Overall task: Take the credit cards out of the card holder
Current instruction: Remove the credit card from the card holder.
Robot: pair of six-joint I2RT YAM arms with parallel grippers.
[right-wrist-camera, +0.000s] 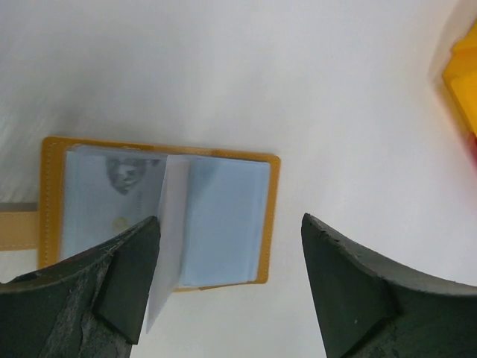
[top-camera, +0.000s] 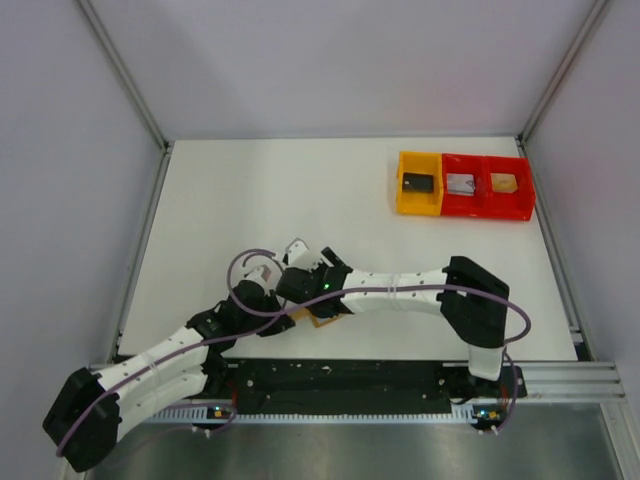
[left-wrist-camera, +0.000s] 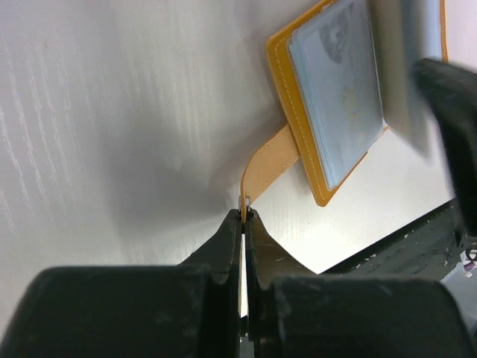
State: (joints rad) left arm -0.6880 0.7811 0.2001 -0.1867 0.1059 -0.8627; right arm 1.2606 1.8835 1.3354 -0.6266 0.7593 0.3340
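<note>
Tan-orange leather bifold card holder: open flat on table, strap out sideways. Pale grey-blue rectangular credit cards inside sleeves (1 leaf raised).

White rounded shell links on left arm and right arm, with small dark screw dots along the shells. Bulky black joint housings at shoulders and elbows. Thin purple cables looped outside. Small green indicator light near right wrist. Matte black wedge-shaped fingers on left tool and right tool, surfaces scuffed.
</note>
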